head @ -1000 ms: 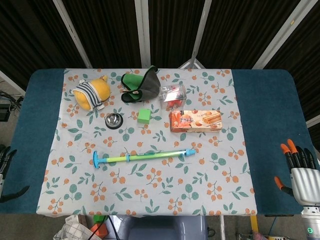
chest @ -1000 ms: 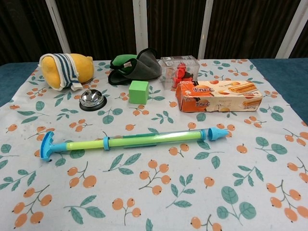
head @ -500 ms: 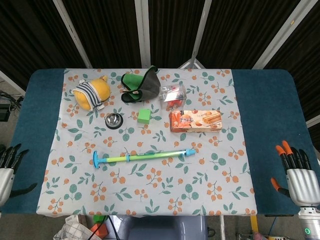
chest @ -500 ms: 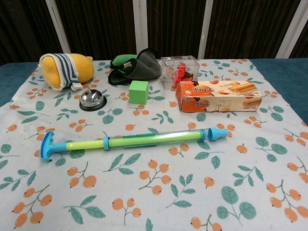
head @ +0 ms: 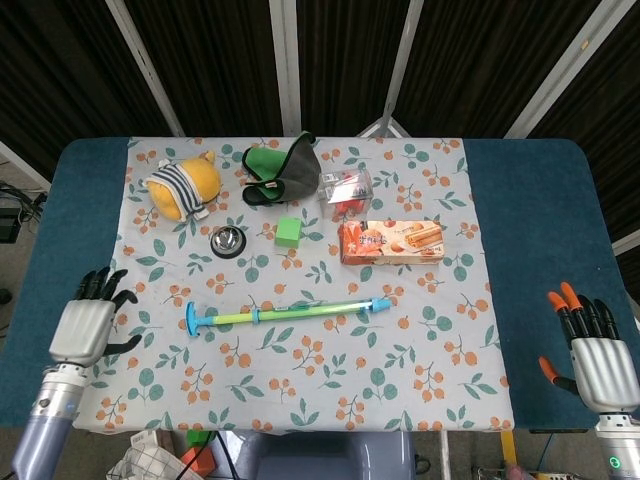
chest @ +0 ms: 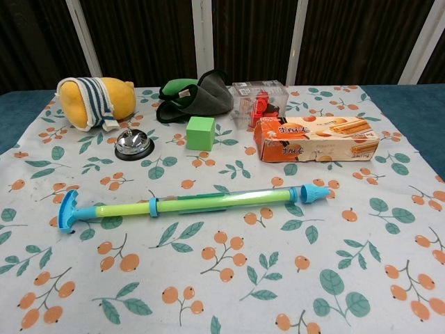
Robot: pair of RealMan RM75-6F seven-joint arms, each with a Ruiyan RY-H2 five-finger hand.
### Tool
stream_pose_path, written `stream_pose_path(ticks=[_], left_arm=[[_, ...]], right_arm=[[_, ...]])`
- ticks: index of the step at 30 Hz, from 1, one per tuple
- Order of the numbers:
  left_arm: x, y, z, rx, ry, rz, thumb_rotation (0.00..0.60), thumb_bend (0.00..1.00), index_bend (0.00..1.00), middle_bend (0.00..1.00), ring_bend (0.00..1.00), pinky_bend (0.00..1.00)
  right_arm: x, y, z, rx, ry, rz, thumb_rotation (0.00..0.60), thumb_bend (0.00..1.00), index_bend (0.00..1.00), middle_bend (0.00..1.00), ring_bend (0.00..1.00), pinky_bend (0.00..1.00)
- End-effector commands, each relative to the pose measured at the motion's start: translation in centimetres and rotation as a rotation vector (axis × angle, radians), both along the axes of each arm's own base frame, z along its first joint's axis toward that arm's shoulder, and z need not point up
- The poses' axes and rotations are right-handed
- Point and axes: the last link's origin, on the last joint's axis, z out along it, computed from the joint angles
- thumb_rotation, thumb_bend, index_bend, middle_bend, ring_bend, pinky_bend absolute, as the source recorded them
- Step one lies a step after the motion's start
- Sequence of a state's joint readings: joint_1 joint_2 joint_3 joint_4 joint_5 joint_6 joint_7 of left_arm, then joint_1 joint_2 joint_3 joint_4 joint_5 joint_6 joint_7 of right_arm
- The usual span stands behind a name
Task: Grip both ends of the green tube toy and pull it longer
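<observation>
The green tube toy [head: 288, 314] [chest: 191, 204] lies flat across the middle of the flowered cloth, with a blue T-handle on its left end and a blue cone tip on its right end. My left hand [head: 88, 321] hovers over the cloth's left edge, well left of the T-handle, fingers spread and holding nothing. My right hand [head: 591, 345] stays over the blue table at the far right, fingers apart and empty, far from the cone tip. Neither hand shows in the chest view.
Behind the toy stand a green cube [head: 289, 232], a silver bell [head: 227, 240], a biscuit box [head: 391, 241], a clear box with red parts [head: 346, 187], a green-grey pouch [head: 283, 170] and a yellow plush [head: 183, 186].
My left hand has come in from the left edge of the head view toward the cloth. My right hand has drifted slightly. The toy has not moved.
</observation>
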State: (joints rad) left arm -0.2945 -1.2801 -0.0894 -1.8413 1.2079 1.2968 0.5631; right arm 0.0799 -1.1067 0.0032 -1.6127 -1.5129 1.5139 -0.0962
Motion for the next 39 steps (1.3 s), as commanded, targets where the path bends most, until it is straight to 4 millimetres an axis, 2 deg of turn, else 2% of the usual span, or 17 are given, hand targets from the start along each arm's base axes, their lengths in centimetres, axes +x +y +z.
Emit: stream_pose_path(ticks=[1, 7, 17, 27, 39], left_arm=[[3.2, 2.0, -4.0, -0.058, 0.009, 0.01, 0.6, 0.28, 0.41, 0.1, 0.0, 0.0], [5.0, 2.8, -7.6, -0.09, 0.075, 0.025, 0.6, 0.3, 0.43, 0.11, 0.0, 0.0], [7.0, 3.7, -11.0, -0.099, 0.105, 0.044, 0.6, 0.34, 0.46, 0.12, 0.0, 0.0], [7.1, 4.1, -12.5, -0.106, 0.136, 0.065, 0.6, 0.36, 0.48, 0.13, 0.0, 0.0], [7.1, 4.2, -13.1, -0.12, 0.147, 0.066, 0.6, 0.42, 0.5, 0.13, 0.0, 0.0]], right_arm=[[0.0, 0.0, 0.0, 0.003, -0.006, -0.002, 0.6, 0.31, 0.0, 0.0, 0.0, 0.0], [0.0, 0.0, 0.0, 0.01, -0.017, 0.0, 0.6, 0.31, 0.0, 0.0, 0.0, 0.0], [0.1, 0.0, 0.1, 0.017, -0.029, 0.001, 0.6, 0.31, 0.0, 0.0, 0.0, 0.0], [0.1, 0.0, 0.1, 0.018, -0.037, -0.003, 0.6, 0.31, 0.0, 0.0, 0.0, 0.0], [0.1, 0.0, 0.2, 0.015, -0.047, -0.011, 0.6, 0.31, 0.0, 0.0, 0.0, 0.0]])
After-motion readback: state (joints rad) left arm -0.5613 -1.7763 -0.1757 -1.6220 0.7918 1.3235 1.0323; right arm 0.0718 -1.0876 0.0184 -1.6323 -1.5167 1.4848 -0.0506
